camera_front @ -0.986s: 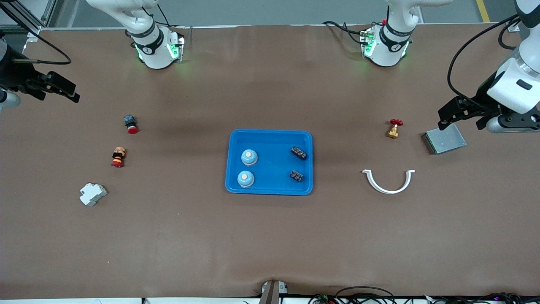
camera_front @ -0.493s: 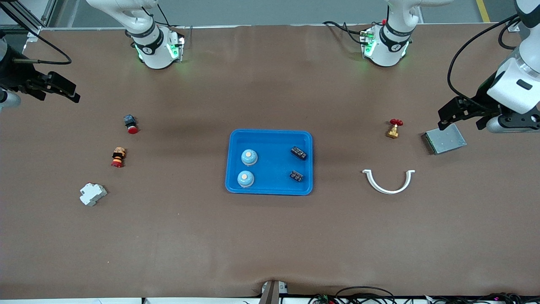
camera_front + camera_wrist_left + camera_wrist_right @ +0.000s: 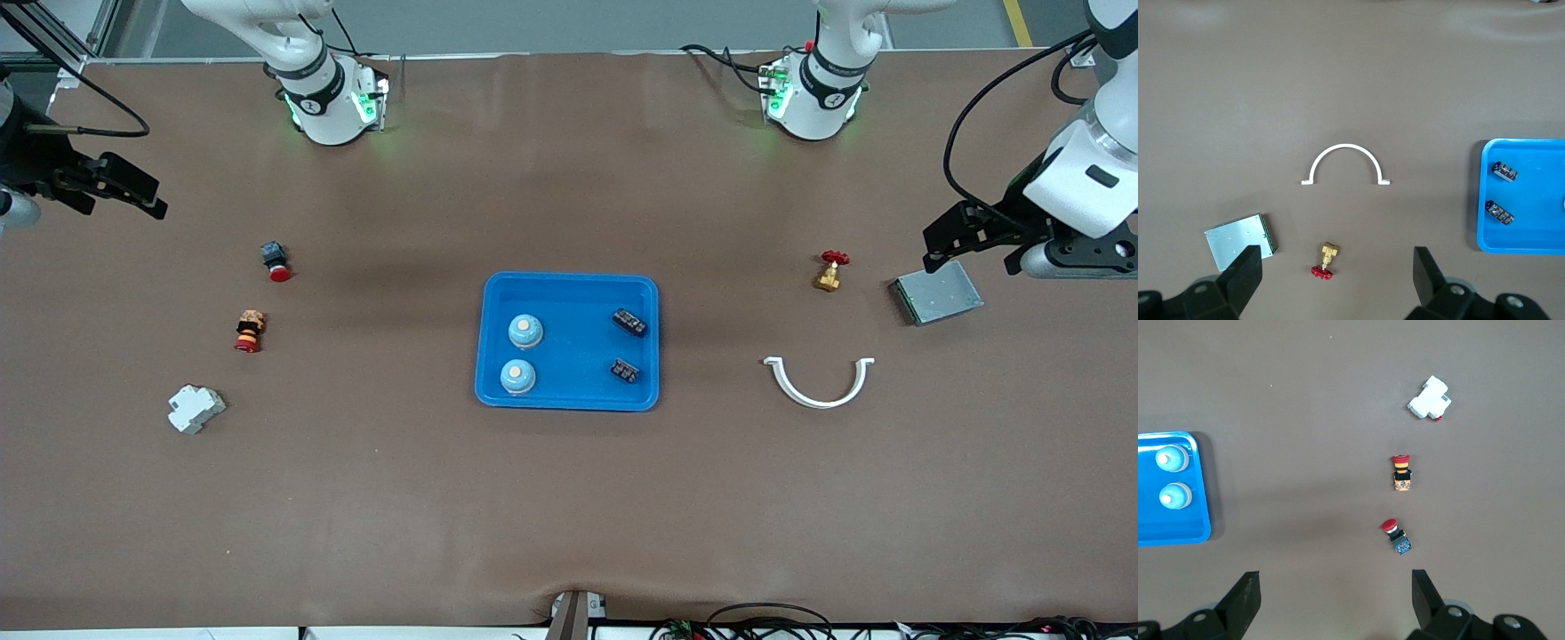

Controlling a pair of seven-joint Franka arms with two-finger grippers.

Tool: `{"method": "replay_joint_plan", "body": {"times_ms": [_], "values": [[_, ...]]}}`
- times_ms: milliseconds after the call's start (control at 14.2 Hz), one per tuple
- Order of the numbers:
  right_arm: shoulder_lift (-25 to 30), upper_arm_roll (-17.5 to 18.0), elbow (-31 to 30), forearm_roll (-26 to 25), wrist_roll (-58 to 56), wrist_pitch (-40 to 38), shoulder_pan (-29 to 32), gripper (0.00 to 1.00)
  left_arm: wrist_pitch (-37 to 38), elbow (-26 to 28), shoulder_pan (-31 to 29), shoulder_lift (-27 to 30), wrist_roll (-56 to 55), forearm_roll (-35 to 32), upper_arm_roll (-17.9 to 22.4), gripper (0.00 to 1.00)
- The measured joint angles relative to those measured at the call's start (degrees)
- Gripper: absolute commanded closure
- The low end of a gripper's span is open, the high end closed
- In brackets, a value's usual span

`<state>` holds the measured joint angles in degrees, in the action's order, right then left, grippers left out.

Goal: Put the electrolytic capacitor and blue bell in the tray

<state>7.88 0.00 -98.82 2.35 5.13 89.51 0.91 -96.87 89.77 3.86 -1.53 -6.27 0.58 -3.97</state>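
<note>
Showing only two bells [image 3: 1171,477] (tray [image 3: 1178,535] half cut off), right wrist view misses capacitors [image 3: 628,346]

My work surface is a wide table [image 3: 569,498] covered with a brown mat, matte and a little wrinkled near the edge closest to the front camera. The light is soft and even, and it makes only weak shadows on the mat. Above the table edge at the top of the front view I see a grey floor [image 3: 569,22] with a yellow line [image 3: 1018,22] painted on it. Some cables [image 3: 765,618] lie along the nearest edge.
</note>
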Motion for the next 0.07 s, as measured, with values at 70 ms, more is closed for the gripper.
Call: {"method": "replay_joint_plan", "body": {"times_ms": [70], "values": [[0.0,0.0,0.0,0.0,0.0,0.0,0.0,0.00,0.0,0.0,0.0,0.0,0.0,0.0,0.0,0.00]]}}
